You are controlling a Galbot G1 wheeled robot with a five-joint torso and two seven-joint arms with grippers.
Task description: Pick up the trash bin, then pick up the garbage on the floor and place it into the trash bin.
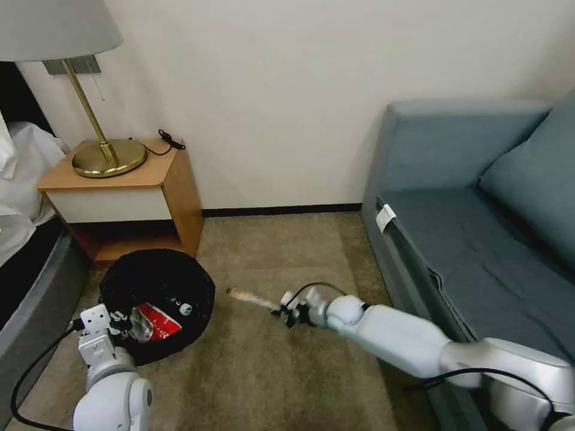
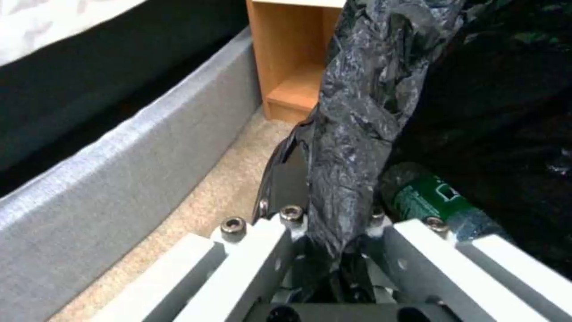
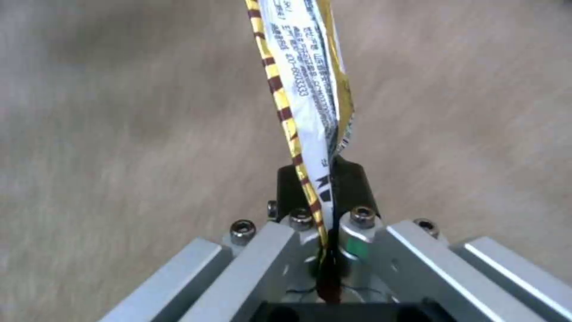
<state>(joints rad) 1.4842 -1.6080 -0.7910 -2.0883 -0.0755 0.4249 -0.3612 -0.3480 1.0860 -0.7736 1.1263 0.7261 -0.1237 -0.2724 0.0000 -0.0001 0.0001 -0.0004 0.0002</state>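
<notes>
The trash bin (image 1: 157, 281), lined with a crinkly black bag (image 2: 363, 103), hangs just above the carpet in front of the nightstand. My left gripper (image 1: 115, 321) (image 2: 329, 219) is shut on the bag-covered rim at the bin's near-left side. Inside the bin lie a crushed red-and-white packet (image 1: 157, 323) and a small bottle with a green label (image 2: 430, 197) and a white cap (image 1: 185, 309). To the right of the bin, my right gripper (image 1: 283, 311) (image 3: 325, 192) is shut on a flat silvery-gold snack wrapper (image 1: 247, 296) (image 3: 310, 76), held above the carpet and pointing toward the bin.
A wooden nightstand (image 1: 129, 191) with a brass lamp (image 1: 109, 157) stands behind the bin. A bed frame (image 1: 33, 281) (image 2: 119, 170) runs along the left. A blue-grey sofa (image 1: 479, 227) borders the right. Beige carpet (image 1: 269, 371) lies between them.
</notes>
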